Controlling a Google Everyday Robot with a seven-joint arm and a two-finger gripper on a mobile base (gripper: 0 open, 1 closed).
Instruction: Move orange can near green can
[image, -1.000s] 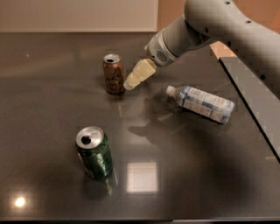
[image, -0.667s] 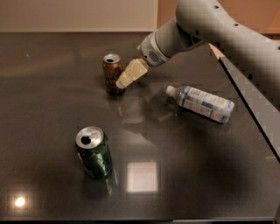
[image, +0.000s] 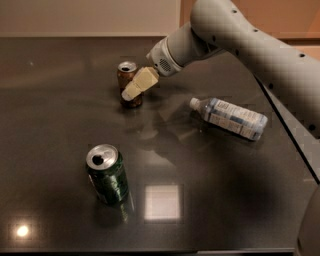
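Camera view, end effector (image: 131, 93) shifted left, against orange can (image: 126, 72)

Table (image: 240, 200): dark, glossy top, with a square patch of glare near the front edge and a small glint at front left. Orange can (image: 125, 75) stands upright toward the back, left of centre. Green can (image: 107, 175) stands upright nearer the front, well apart from it. Bottle (image: 230, 117) lies on its side at right, cap pointing left, apart from both cans. Gripper (image: 134, 90) is at the orange can's front-right side, overlapping it in view.
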